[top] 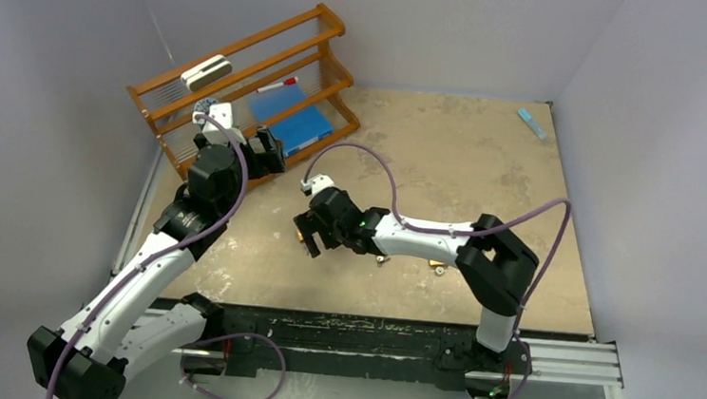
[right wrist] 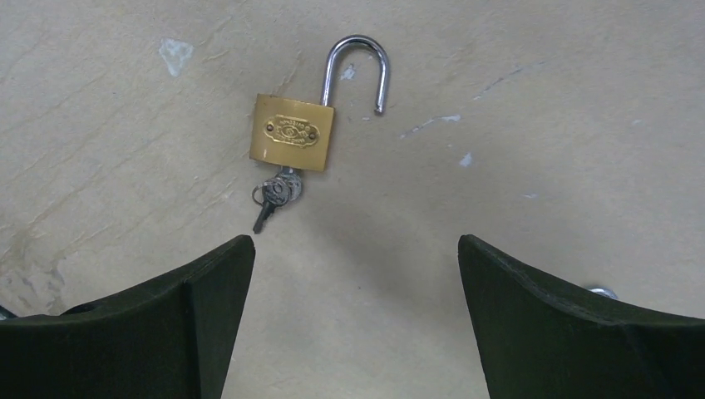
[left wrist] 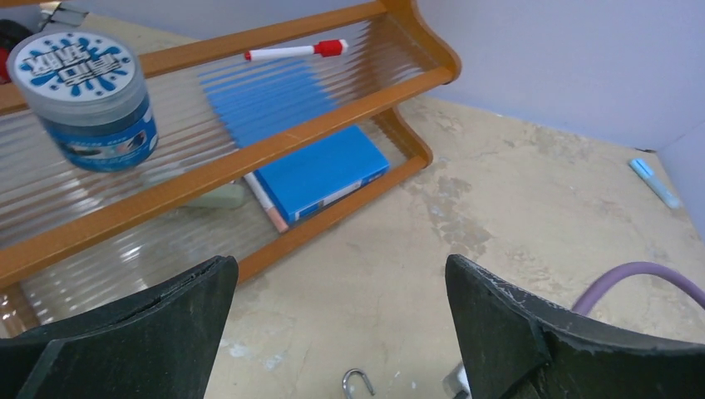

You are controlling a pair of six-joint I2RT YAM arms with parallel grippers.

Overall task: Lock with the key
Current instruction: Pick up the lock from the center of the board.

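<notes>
A brass padlock lies flat on the tan table, its steel shackle swung open. A key sits in its keyhole, with a second small key hanging beside it. My right gripper is open and empty, hovering just above the table on the key side of the lock. In the top view the right gripper covers most of the lock. My left gripper is open and empty, near the wooden rack. The shackle shows at the bottom edge of the left wrist view, between the left fingers.
An orange wooden rack stands at the back left with a blue book, a red-capped marker and a blue-labelled tub. A light blue item lies at the back right. Small brass pieces lie under the right forearm.
</notes>
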